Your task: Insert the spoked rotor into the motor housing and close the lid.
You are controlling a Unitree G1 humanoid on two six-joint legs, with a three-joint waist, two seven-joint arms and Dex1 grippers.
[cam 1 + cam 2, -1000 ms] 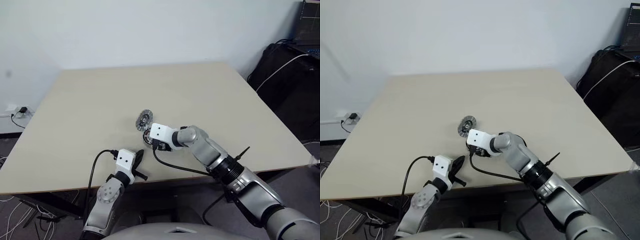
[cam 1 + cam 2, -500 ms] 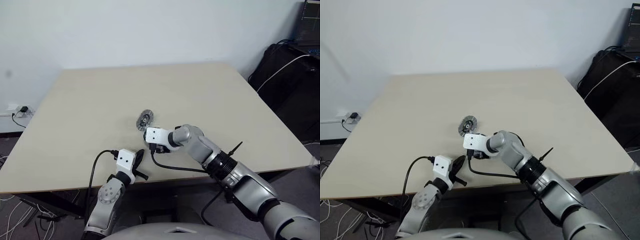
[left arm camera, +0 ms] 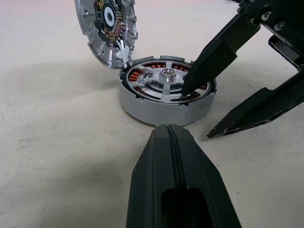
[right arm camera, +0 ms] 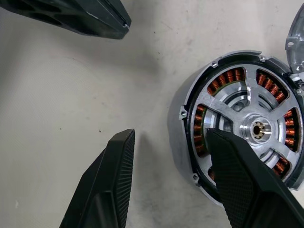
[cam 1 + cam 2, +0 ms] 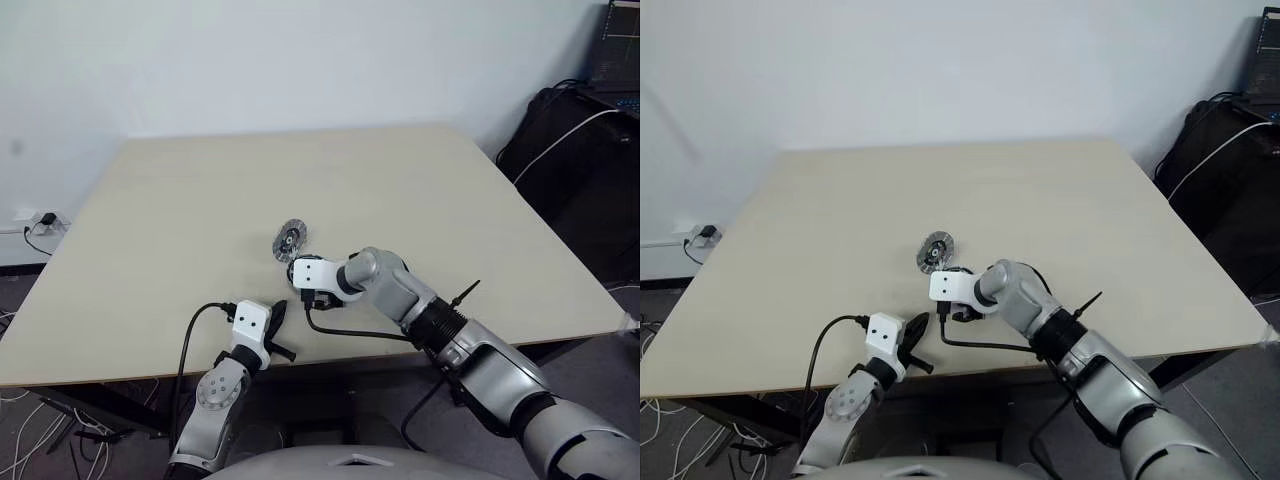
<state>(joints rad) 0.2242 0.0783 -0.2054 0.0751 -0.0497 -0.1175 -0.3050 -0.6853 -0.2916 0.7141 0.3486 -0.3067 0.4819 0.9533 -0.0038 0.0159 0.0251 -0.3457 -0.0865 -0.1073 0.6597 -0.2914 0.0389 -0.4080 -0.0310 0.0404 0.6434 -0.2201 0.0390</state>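
Low round grey motor housing [image 3: 166, 97] with copper windings was seen near table's [image 5: 400, 190] front edge, silver spoked rotor [image 4: 256, 128] seated inside. Round silver-grey metal lid [image 3: 107, 28] was propped tilted against its far rim. Right gripper [image 4: 180, 175] was held half open, 1 finger on rotor, 1 outside wall. Left gripper [image 3: 173, 137] was shut, empty. Lid judged stiff, slippery: best gripped by rim.

no legible text, no labels, no nos. — nothing readable

Rotor [image 3: 164, 80] in housing [image 3: 161, 107]; lid [image 3: 107, 31] upright behind, on table [image 5: 200, 200].
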